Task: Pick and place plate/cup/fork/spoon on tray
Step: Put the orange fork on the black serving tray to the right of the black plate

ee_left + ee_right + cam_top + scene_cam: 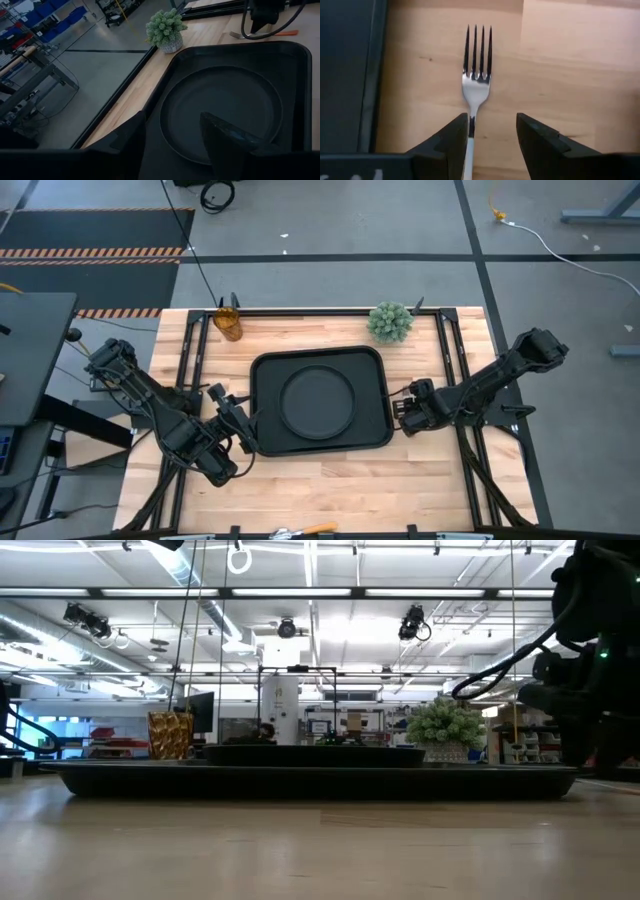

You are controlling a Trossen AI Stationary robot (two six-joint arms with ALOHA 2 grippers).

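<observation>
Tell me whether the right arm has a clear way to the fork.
Probably yes. The right gripper hangs open just above the fork, which lies on bare table beside the tray; nothing lies between them.

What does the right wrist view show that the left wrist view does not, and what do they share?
Only the right wrist view shows the fork's tines close up, lying on bare wood, with the open right tool over its handle. Only the left wrist view shows the plate inside the tray, the plant and the open left tool. Both share the tray's edge, the wooden table and the fork.
</observation>
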